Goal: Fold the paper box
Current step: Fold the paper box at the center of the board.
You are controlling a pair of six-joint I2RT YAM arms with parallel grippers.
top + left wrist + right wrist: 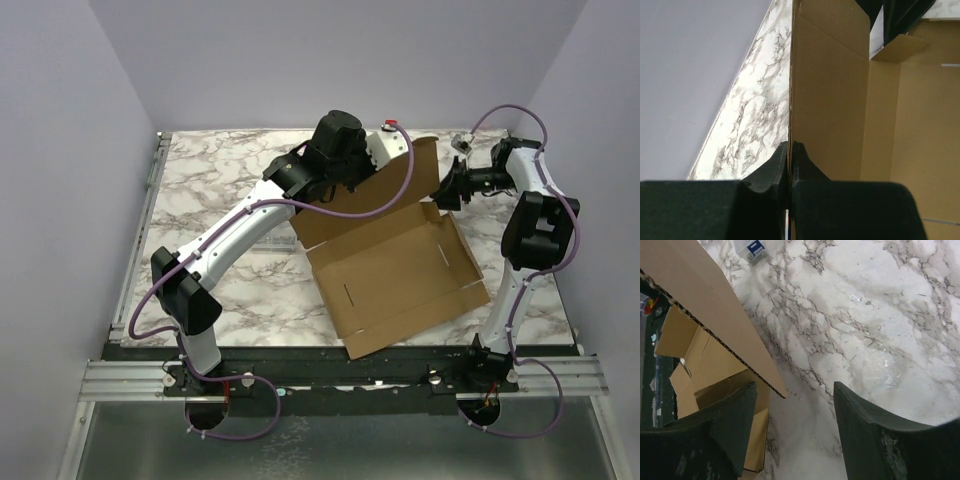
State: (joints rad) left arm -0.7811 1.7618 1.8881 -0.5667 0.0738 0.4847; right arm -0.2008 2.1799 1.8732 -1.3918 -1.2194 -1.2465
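The paper box (400, 265) is plain brown cardboard, lying open in the middle of the table with its rear wall raised. My left gripper (370, 172) reaches over to that rear wall. In the left wrist view it (790, 148) is shut on the wall's thin edge (830, 100), pinched between both fingers. My right gripper (440, 190) stands at the box's rear right corner. In the right wrist view it (795, 386) is open, and the corner of a cardboard flap (705, 300) pokes in beside its left finger (735, 420) without being held.
A clear plastic case (268, 246) lies on the marble table (220, 180) under my left arm. A small camera on my right gripper sits near the back right corner. A red-topped part of my left arm's wrist shows near the back edge. Purple walls close in on three sides.
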